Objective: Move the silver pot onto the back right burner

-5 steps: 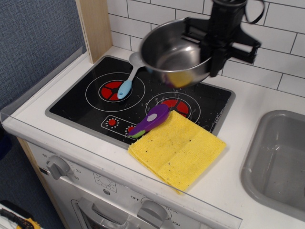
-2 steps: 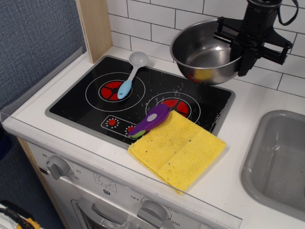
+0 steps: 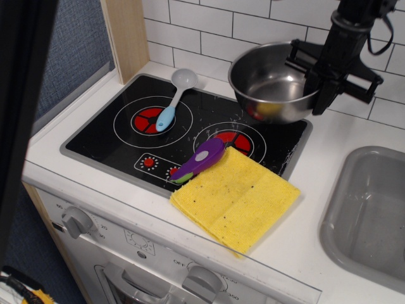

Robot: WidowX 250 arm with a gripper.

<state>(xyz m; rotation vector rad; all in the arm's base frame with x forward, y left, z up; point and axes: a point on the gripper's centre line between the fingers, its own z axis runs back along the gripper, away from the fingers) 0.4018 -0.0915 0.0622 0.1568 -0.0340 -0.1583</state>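
Observation:
The silver pot [image 3: 273,87] is a shiny round steel bowl held over the back right corner of the black glass hob [image 3: 101,136]. My gripper [image 3: 316,83] is shut on the pot's right rim, with the black arm rising behind it. The back right burner [image 3: 231,140], a red disc with many white scratches, lies in front and to the left of the pot and is partly covered by the yellow cloth and the purple utensil. The pot's underside is close to the hob surface; I cannot tell whether it touches.
A spoon with a blue handle [image 3: 172,101] lies on the left burner. A purple and green utensil [image 3: 199,159] rests at the edge of a yellow cloth [image 3: 236,196] beside the right burner. A grey sink [image 3: 372,215] is at right. A dark blurred band [image 3: 22,107] covers the left edge.
The pot, in my gripper, has moved right from above the hob's middle to its back right corner and come down a little. A dark band has appeared at the left edge.

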